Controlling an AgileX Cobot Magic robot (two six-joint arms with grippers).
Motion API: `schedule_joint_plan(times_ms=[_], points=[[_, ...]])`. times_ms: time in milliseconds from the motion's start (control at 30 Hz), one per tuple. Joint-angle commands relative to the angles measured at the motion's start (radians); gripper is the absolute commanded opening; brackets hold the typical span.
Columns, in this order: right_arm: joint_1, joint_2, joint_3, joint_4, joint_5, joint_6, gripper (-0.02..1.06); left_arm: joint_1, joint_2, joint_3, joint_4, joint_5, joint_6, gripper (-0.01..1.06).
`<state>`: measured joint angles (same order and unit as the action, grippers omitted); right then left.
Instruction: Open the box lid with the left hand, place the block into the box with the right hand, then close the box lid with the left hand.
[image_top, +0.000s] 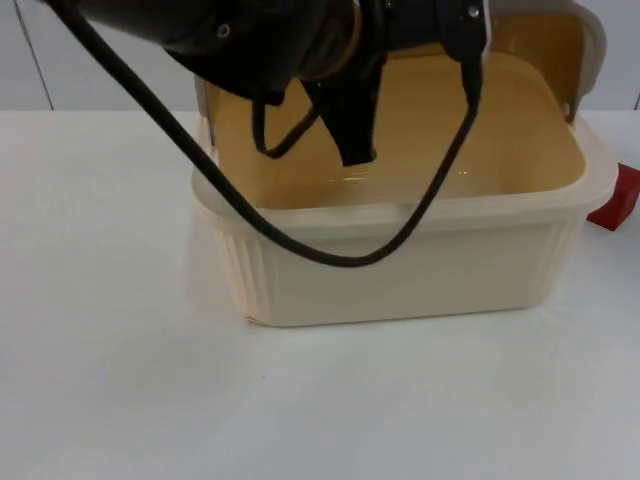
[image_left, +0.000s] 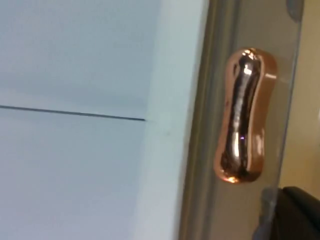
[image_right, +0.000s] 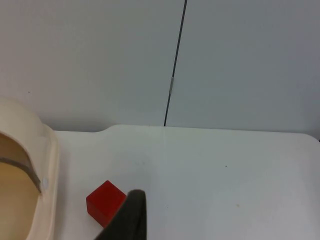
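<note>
1. The cream box (image_top: 400, 255) stands at the centre of the top view, its lid (image_top: 585, 40) raised at the upper right.
2. The left gripper (image_top: 350, 130) hangs over the open box; whether it is clenched cannot be told. Its wrist view shows a copper knob (image_left: 244, 117), probably the lid's handle.
3. The red block (image_right: 105, 202) lies on the white table (image_top: 100, 300) just beside the box's right wall, near the right gripper (image_right: 131, 220), whose grip state is unclear.
4. No writing is legible.

Top cam looks down and forward, close on the cream box (image_top: 400, 250), wall at 12 o'clock. Left wrist cam sits right up against the lid's copper handle (image_left: 243, 116). Right wrist cam faces the wall; both it and top catch the red block (image_right: 104, 201).
</note>
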<state>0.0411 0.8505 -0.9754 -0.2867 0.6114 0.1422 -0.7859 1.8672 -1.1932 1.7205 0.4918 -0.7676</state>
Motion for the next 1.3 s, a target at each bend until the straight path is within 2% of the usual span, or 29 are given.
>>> schedule_joint_plan(times_ms=[0, 33, 67, 100, 167, 233, 267, 333, 467, 600, 633, 800, 833, 900, 1000, 1100, 1200, 1267], points=[[0.002, -0.006, -0.006, 0.000, -0.004, 0.000, 1.05, -0.015, -0.018, -0.009, -0.087, -0.009, -0.019, 0.00], [0.002, -0.006, -0.006, 0.000, -0.004, 0.000, 1.05, -0.017, -0.025, -0.009, -0.123, -0.011, -0.019, 0.00], [0.002, -0.006, -0.006, 0.000, -0.004, 0.000, 1.05, -0.030, -0.048, -0.009, -0.239, -0.043, -0.019, 0.00], [0.002, -0.006, -0.006, 0.000, -0.004, 0.000, 1.05, -0.030, -0.048, -0.009, -0.239, -0.043, -0.019, 0.00], [0.002, -0.006, -0.006, 0.000, -0.006, 0.000, 1.05, -0.031, -0.097, -0.003, -0.490, -0.165, 0.043, 0.00], [0.002, -0.006, -0.006, 0.000, -0.006, 0.000, 1.05, -0.021, -0.152, 0.024, -0.754, -0.306, 0.191, 0.00], [0.002, -0.006, -0.006, 0.000, -0.006, 0.000, 1.05, -0.021, -0.152, 0.024, -0.754, -0.306, 0.191, 0.00], [0.002, -0.006, -0.006, 0.000, -0.006, 0.000, 1.05, -0.016, -0.210, 0.062, -0.938, -0.396, 0.300, 0.00], [0.002, -0.006, -0.006, 0.000, -0.006, 0.000, 1.05, 0.003, -0.303, 0.083, -1.006, -0.391, 0.314, 0.00], [0.002, -0.006, -0.006, 0.000, -0.006, 0.000, 1.05, 0.122, -0.419, 0.083, -1.085, -0.378, 0.314, 0.00], [0.002, -0.006, -0.006, 0.000, -0.006, 0.000, 1.05, 0.122, -0.419, 0.083, -1.085, -0.378, 0.314, 0.00], [0.002, -0.006, -0.006, 0.000, -0.006, 0.000, 1.05, 0.348, -0.531, 0.083, -1.172, -0.313, 0.296, 0.00], [0.002, -0.006, -0.006, 0.000, -0.006, 0.000, 1.05, 0.348, -0.531, 0.083, -1.172, -0.313, 0.296, 0.00], [0.002, -0.006, -0.006, 0.000, -0.006, 0.000, 1.05, 0.427, -0.563, 0.083, -1.196, -0.275, 0.244, 0.00], [0.002, -0.006, -0.006, 0.000, -0.006, 0.000, 1.05, 0.554, -0.589, 0.083, -1.321, -0.218, 0.202, 0.00], [0.002, -0.006, -0.006, 0.002, -0.006, 0.000, 1.05, 0.602, -0.589, 0.083, -1.391, -0.216, 0.205, 0.00], [0.002, -0.006, -0.006, 0.002, -0.006, 0.000, 1.05, 0.607, -0.589, 0.083, -1.409, -0.214, 0.229, 0.00], [0.002, -0.006, -0.006, 0.002, -0.006, 0.000, 1.05, 0.604, -0.589, 0.083, -1.421, -0.208, 0.288, 0.00]])
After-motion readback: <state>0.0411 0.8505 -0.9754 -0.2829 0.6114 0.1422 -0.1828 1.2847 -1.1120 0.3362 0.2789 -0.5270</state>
